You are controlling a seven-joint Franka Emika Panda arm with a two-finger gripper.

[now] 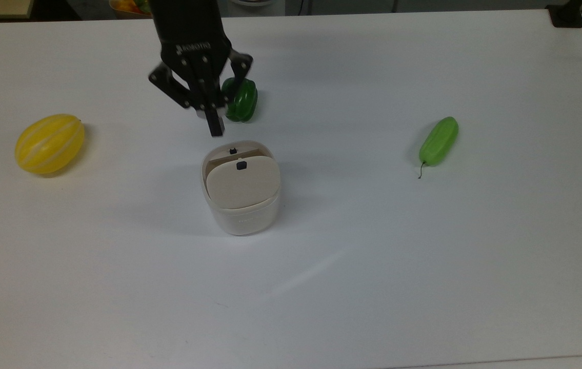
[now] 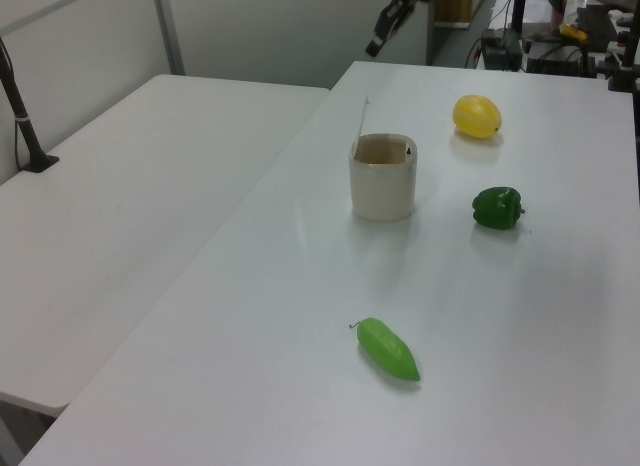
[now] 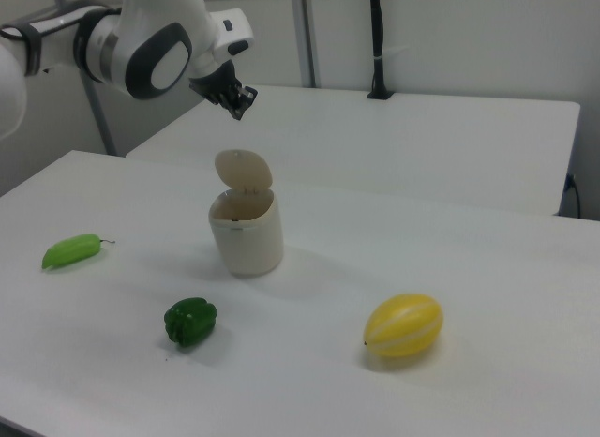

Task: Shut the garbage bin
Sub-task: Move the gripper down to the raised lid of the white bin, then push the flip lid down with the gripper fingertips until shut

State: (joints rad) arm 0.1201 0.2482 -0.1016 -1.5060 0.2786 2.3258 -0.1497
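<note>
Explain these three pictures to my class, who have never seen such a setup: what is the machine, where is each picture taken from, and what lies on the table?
The machine is a robot arm whose grasping end, the gripper, holds nothing. It hangs in the air above and a little behind the garbage bin, without touching it.

One picture looks straight down on the white table. The other two look across it from opposite sides.

On the table stand four things, well apart. The bin is a small white tub in the middle, its beige lid standing up on its hinge, so it is open. Around it lie a yellow melon, a dark green bell pepper and a light green pod-like vegetable.

The arm will probably push the lid down to shut the bin.
</note>
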